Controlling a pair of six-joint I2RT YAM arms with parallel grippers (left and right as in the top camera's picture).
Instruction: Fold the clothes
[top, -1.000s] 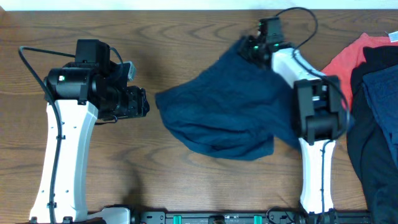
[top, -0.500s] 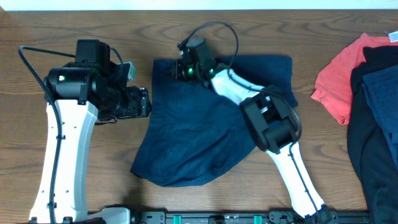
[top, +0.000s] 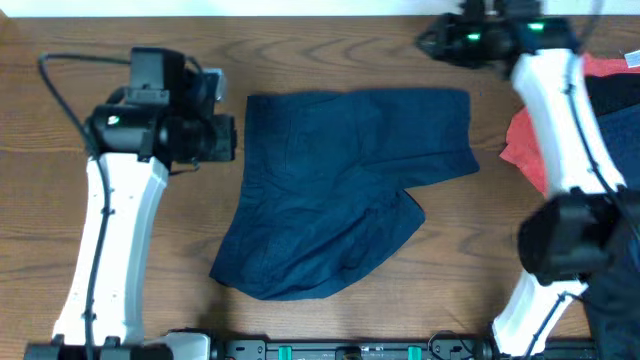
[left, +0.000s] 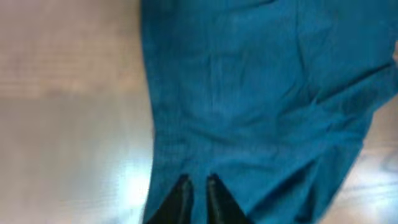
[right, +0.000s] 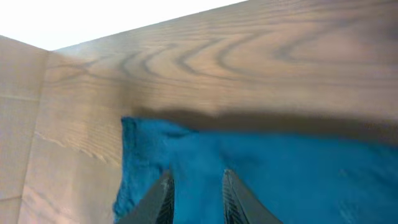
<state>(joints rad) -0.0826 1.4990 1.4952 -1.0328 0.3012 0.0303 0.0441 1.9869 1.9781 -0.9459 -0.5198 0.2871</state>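
Count: one dark navy-blue woven pair of shorts (top: 340, 200); one coral-red fabric shirt (top: 522, 150); one black garment (top: 622, 130); one brown wood-grain table (top: 330, 50). Two white robot arms, left arm (top: 110, 220) and right arm (top: 560, 110). Two black two-finger grippers, left gripper (left: 198, 180) and right gripper (right: 196, 175).

Item: one pair of shorts (top: 335, 190), dark navy-blue, plain woven fabric. Condition: unfolded, spread flat in a single layer with light creases. Location: middle of the tabletop (top: 300, 50). The far edge runs straight. A notch on the right side separates the two wide legs, and the nearer leg slants.
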